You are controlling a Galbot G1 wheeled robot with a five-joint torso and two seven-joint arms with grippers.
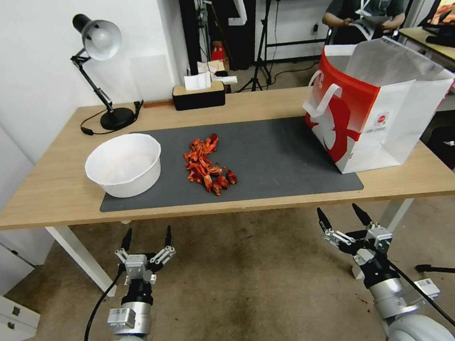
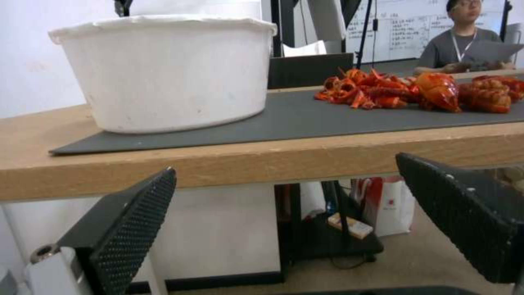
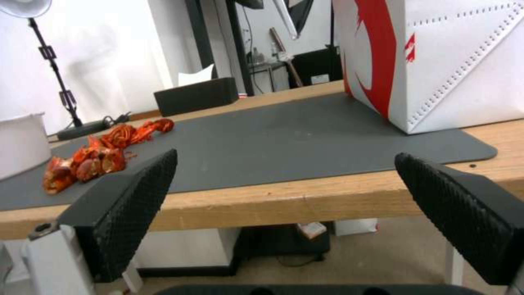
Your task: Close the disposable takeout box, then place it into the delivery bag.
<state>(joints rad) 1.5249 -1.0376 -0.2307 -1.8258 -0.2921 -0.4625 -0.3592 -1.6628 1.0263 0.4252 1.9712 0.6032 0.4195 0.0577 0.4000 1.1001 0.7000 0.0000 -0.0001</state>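
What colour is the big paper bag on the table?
The delivery bag is red and white, with a white figure on its red face and white handles. The head view shows it best.

Wood table (image 1: 51,194) w/ white legs, edge just ahead of both grippers. Grey mat (image 1: 280,159) across the middle, carrying: white bowl (image 1: 124,165) ahead of left gripper (image 1: 147,238), red crawfish shells (image 1: 205,167) mid, delivery bag (image 1: 373,117) ahead of right gripper (image 1: 339,212). Far edge on bare wood: desk lamp (image 1: 103,86), black tissue box (image 1: 199,95).
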